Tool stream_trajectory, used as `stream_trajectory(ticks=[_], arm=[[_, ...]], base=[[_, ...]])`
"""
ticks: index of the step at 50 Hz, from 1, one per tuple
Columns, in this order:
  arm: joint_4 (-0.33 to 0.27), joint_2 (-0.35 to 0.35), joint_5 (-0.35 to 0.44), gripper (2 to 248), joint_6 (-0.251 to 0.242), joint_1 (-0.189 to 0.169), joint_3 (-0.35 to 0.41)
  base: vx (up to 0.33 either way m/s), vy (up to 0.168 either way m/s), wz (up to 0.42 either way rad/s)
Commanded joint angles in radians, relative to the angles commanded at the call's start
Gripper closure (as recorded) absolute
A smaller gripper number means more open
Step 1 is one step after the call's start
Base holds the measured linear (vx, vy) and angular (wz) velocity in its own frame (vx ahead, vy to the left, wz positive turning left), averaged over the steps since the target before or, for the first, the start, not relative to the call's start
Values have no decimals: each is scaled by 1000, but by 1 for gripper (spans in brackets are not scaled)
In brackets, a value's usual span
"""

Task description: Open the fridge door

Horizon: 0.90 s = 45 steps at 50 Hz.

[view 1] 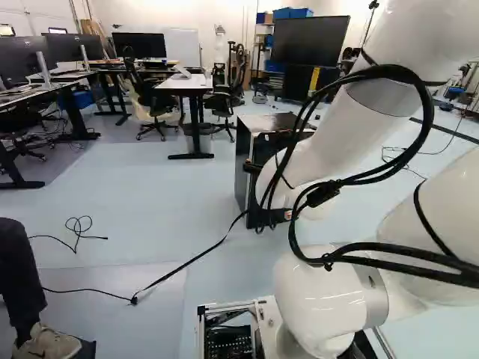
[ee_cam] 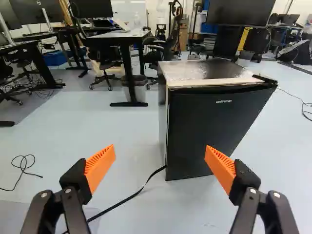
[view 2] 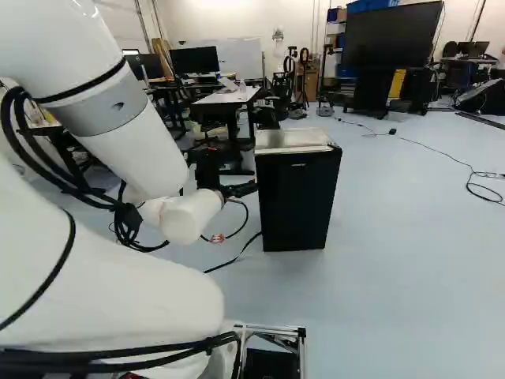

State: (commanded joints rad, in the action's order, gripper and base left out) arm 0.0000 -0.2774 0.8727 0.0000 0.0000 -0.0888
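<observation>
Ideally, the end effector [ee_cam: 160, 157], released and empty, squares up to the door [ee_cam: 209, 129] ahead before touching its edge.

Smooth fridge door [ee_cam: 200, 126] — black and matt, glossy white arm [view 2: 110, 292], ribbed orange pads [ee_cam: 100, 166]

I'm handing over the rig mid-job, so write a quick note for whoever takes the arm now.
Gripper: open, nothing between its fingers, not touching the fridge.
Fridge: on the floor ahead of the gripper, its dark door facing the base.
Done: gripper is open and aimed toward the fridge. Door looks shut.
Left: close in, catch a door edge, pull it open.
Watch: a black strap runs along the floor to the fridge's foot; a person's leg is at the left of the left base view.
</observation>
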Motion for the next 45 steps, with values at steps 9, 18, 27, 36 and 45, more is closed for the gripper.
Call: stream_trajectory(ticks=[9, 18, 27, 36, 45], arm=[[0, 0, 0, 3, 0, 0, 0], [0, 0, 0, 3, 0, 0, 0], [0, 7, 0, 3, 0, 0, -6], [0, 25, 0, 3, 0, 0, -21], [0, 47, 0, 3, 0, 0, -40]], base=[[16, 1, 0], [0, 0, 0], [0, 0, 0], [0, 0, 0], [0, 0, 0]])
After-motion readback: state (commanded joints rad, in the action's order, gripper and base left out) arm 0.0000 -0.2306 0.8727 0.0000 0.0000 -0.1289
